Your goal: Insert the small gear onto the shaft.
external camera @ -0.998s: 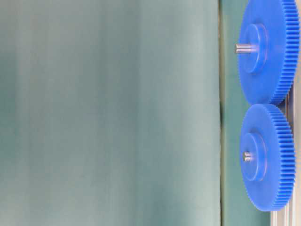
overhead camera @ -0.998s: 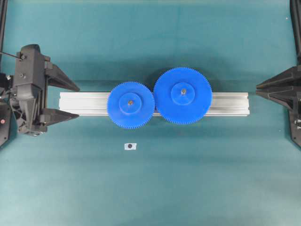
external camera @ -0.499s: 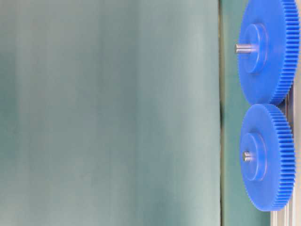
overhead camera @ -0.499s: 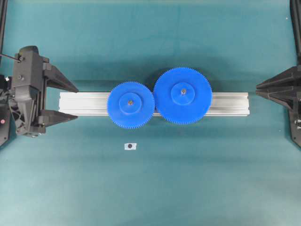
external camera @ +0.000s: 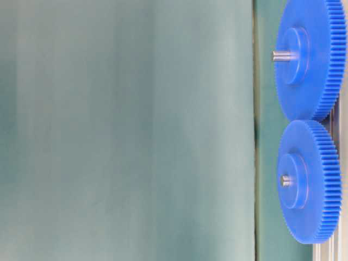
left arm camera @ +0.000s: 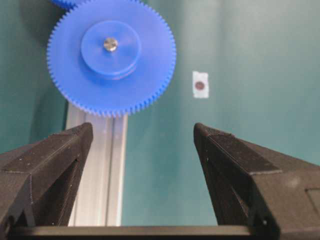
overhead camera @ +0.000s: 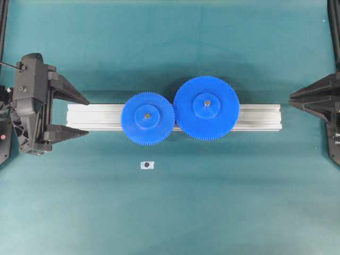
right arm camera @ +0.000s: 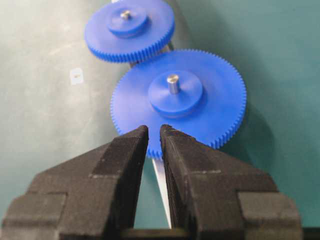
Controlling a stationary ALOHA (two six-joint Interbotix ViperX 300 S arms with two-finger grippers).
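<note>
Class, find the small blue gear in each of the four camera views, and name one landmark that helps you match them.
Overhead: small gear left of centre, on the aluminium bar.
Table-level: lower right, below the larger gear.
Left wrist: top left, shaft tip showing at its hub.
Right wrist: top, left of centre, beyond the larger gear.
Shared landmark: the larger gear, meshing with it.

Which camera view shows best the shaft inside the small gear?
The left wrist view: the shaft shows sharp as a silvery tip in the hub of the small gear. The table-level view shows its tip from the side, barely protruding. The overhead view shows only a small dot, and in the right wrist view it is far off and blurred.
</note>
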